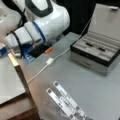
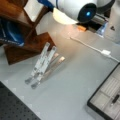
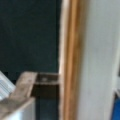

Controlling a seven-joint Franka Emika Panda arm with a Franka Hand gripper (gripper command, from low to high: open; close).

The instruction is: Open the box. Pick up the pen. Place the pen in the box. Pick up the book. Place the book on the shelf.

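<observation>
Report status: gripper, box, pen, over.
Gripper not in view; arm over shelf. Box open, lid up; dark slim piece, likely pen, in its lining. Blue book in shelf. White cable across table.

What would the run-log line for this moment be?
box open | pen in box | arm over shelf | gripper not visible
</observation>
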